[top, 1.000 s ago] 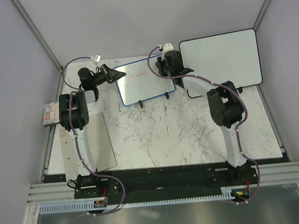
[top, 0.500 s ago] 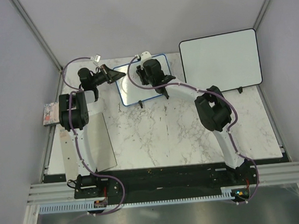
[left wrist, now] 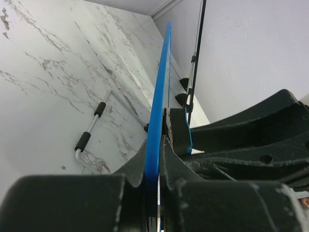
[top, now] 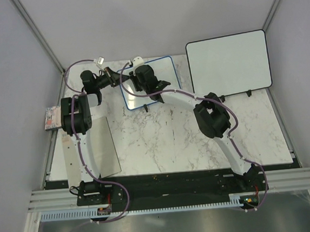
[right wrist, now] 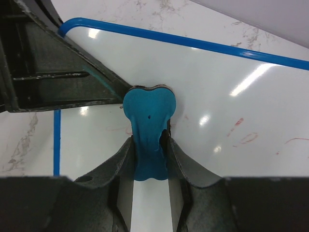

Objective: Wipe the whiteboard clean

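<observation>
The small blue-framed whiteboard (top: 164, 71) stands tilted at the back of the table. My left gripper (top: 116, 77) is shut on its left edge; the blue frame (left wrist: 157, 125) runs between the jaws in the left wrist view. My right gripper (top: 135, 81) is shut on a blue eraser (right wrist: 147, 123) pressed on the board's left part, close to the left gripper. Faint red marks (right wrist: 244, 137) remain on the white surface (right wrist: 217, 77) to the right of the eraser.
A larger black-framed whiteboard (top: 229, 63) leans at the back right. A grey sheet (top: 95, 151) lies at the left front. A small patterned packet (top: 50, 118) sits off the table's left edge. The board's wire foot (left wrist: 91, 133) rests on the marble.
My right arm has swept left across the blue-framed board, from its right edge to its left part, with the eraser. The red writing near the top left no longer shows. The left arm is still.
</observation>
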